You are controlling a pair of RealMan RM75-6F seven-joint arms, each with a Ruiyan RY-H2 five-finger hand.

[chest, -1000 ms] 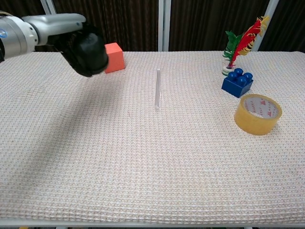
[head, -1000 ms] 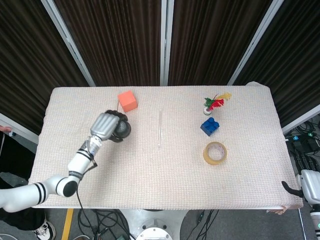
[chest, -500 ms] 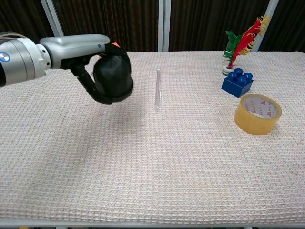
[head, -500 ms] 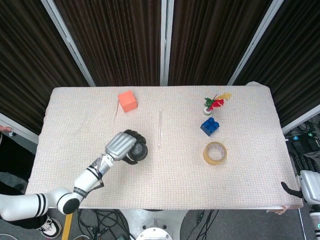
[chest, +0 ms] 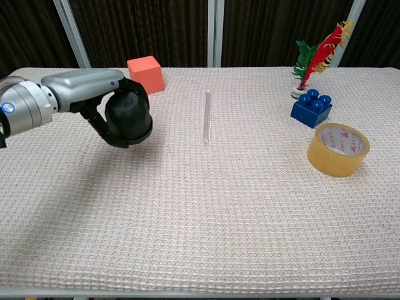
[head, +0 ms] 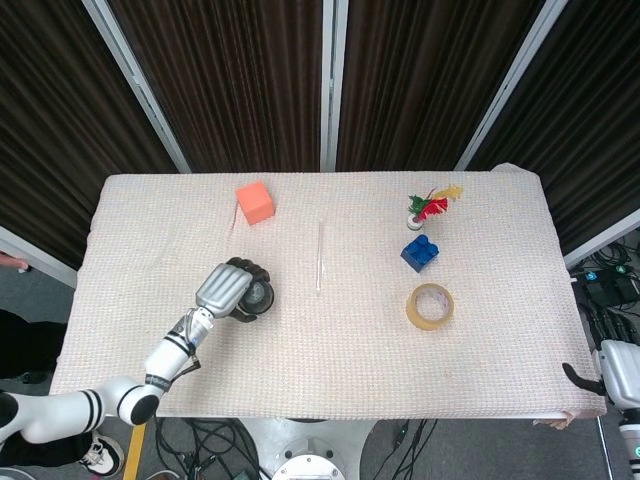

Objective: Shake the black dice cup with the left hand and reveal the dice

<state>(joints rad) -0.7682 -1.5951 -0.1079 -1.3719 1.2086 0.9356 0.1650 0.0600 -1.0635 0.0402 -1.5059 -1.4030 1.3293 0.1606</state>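
- The left hand [chest: 115,115] sits at the left of the chest view, its fingers wrapped around the black dice cup [chest: 128,117]; in the head view the same hand [head: 228,290] lies left of centre, low in the frame.
- The cup is carried clear of the tabletop [chest: 200,212], lying inside the hand's curl on the side toward the middle of the frame. Its long axis looks tilted, though the exact angle is hard to read, and I cannot tell which way its mouth faces.
- No dice show in either view. My judgement is that they are inside the cup and the shaking step is in hand, with the reveal not yet done.
- Just behind the hand in the chest view stands an orange cube [chest: 145,73], apart from the cup.
- Near the centre a clear thin rod [chest: 207,116] lies on the cloth, its length running away from the camera, well apart from the cup.
- Toward the right: a feathered shuttlecock [chest: 315,59], a blue toy brick [chest: 310,108] and a roll of tape [chest: 338,149], whose hollow core is empty.
- The right hand [head: 612,375] shows only partly at the far lower right of the head view, off the tabletop; whether its fingers are apart or curled I cannot tell.
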